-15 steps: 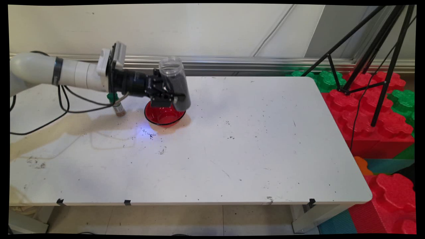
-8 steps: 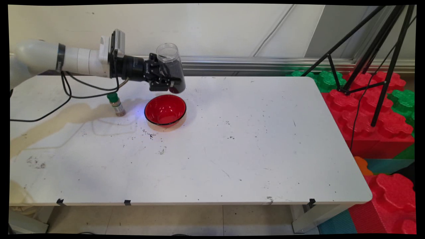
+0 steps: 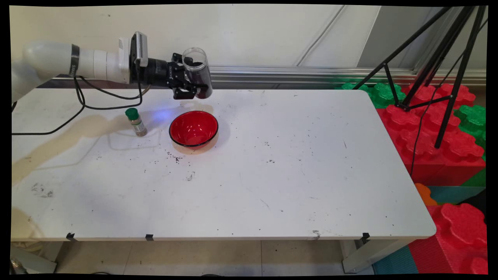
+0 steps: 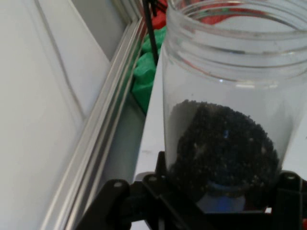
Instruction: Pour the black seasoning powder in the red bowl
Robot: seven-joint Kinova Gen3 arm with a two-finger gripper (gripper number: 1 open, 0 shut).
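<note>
Gripper (image 3: 193,83) clamped on clear plastic jar (image 3: 196,70), held aloft above table (image 3: 272,175); jar base visible below fingers. Black granules (image 4: 223,148) seen inside. Glossy red bowl (image 3: 193,129) below jaws; green-capped bottle (image 3: 135,121) beside bowl.

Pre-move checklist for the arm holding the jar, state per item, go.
1. Grip: gripper shut on the clear jar - ok.
2. Jar upright, mouth up, no lid on it - ok.
3. Contents: dark granules settled in the jar's lower part - ok.
4. Jar off the table, up behind the red bowl - ok.
5. Bowl upright; whether anything lies in it - cannot tell.
6. Green-capped bottle stands left of the bowl, apart from it - ok.
</note>
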